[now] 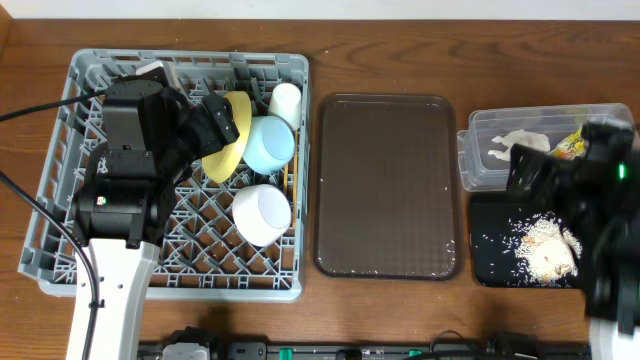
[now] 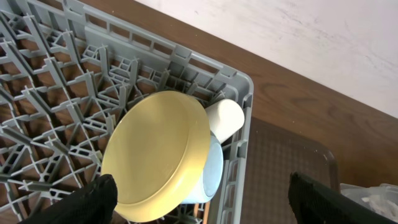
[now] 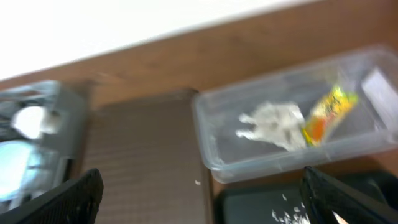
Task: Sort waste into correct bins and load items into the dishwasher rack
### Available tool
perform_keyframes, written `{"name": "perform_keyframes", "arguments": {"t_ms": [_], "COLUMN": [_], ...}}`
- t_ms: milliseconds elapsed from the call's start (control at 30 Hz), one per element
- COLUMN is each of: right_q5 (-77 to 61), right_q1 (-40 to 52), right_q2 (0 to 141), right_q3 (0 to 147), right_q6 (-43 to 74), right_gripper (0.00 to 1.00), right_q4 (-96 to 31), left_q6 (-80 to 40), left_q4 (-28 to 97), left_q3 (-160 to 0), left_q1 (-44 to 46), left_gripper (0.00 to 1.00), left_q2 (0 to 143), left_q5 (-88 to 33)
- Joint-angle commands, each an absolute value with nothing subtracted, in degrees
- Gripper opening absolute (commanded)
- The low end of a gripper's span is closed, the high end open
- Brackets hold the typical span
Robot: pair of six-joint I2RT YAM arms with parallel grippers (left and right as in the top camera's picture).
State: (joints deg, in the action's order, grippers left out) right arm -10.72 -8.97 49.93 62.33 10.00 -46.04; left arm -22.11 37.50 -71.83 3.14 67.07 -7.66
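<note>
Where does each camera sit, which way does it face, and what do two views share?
Overhead: above the table, looking down on the dishwasher rack, brown tray, clear bin and black bin; left arm and right arm show.
Left wrist: over the rack, facing the yellow plate; open left gripper shows.
Right wrist: near the bins, facing the napkin and wrapper; open right gripper shows.
Shared: every view catches the brown tray.

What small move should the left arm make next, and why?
Probably lift the left gripper straight up, clear of the rack. Its jaws stand open on either side of the plate without gripping it, and the plate sits tilted in the rack by the blue bowl, so it looks set down already.
</note>
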Motion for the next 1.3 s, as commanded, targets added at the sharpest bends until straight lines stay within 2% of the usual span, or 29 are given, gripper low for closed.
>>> {"name": "perform_keyframes", "arguments": {"t_ms": [0,267,400,600,967,1100,1267], "right_q5": [-9.89,-1.76,-1.34,-1.78,-1.69,-1.78,-1.98], "right_q1": [-3.44,8.16,7.99,7.09,6.72,6.72,6.76], "right_q2": [42.37,22.48,13.32,0.40,0.69,0.27,0.27], "right_q3": [62.87,61.21,55.46,40.73,15.73,7.94,1.80], "right_q6": [8.80,7.60,7.62,7.62,7.60,7.64,7.62], "right_gripper": [0.99,0.99,0.99,0.99,0.99,0.99,0.99], "right_q4": [-46.65,-45.71,-41.89,-27.57,13.98,21.63,22.48], "left_q6": [-22.17,-22.17,-22.17,-22.17,-22.17,-22.17,-22.17], "left_q4": [37.54,37.54,37.54,37.54,37.54,37.54,37.54], "left_q3": [-72.60,-72.60,-72.60,-72.60,-72.60,-72.60,-72.60], "left_q1": [2.90,2.92,2.90,2.90,2.90,2.90,2.92], "left_gripper": [0.89,0.89,0.89,0.89,0.89,0.89,0.89], "left_q2": [67.20,67.20,67.20,67.20,67.20,67.20,67.20], "left_q5": [-8.38,-8.38,-8.38,-8.38,-8.38,-8.38,-8.38]}}
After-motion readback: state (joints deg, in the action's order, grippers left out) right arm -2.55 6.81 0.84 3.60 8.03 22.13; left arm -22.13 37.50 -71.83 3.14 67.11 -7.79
